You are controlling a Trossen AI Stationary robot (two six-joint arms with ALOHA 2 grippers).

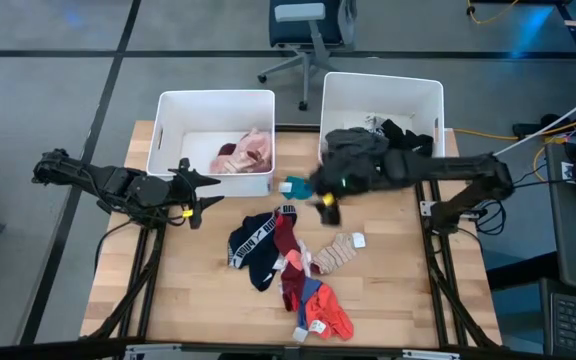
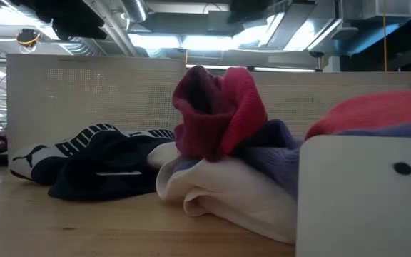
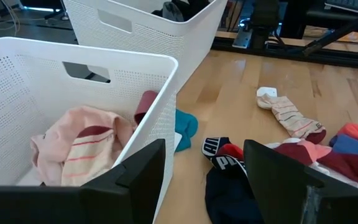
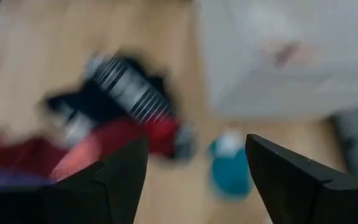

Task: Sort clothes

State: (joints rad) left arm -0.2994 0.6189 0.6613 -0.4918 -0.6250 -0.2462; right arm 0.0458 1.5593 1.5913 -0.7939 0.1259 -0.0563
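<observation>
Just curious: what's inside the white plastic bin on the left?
Inside the left white perforated plastic bin lie a pale pink striped garment and a maroon piece. Anything beneath them is covered.

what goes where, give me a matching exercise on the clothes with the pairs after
Things:
1. pink striped garment
2. teal garment
3. black garments
4. striped beige sock

Places:
A. inside the right bin
B. on the table between the two bins
C. inside the left bin
D. on the bare table right of the mixed pile

Pairs: 1-C, 2-B, 3-A, 4-D
</observation>
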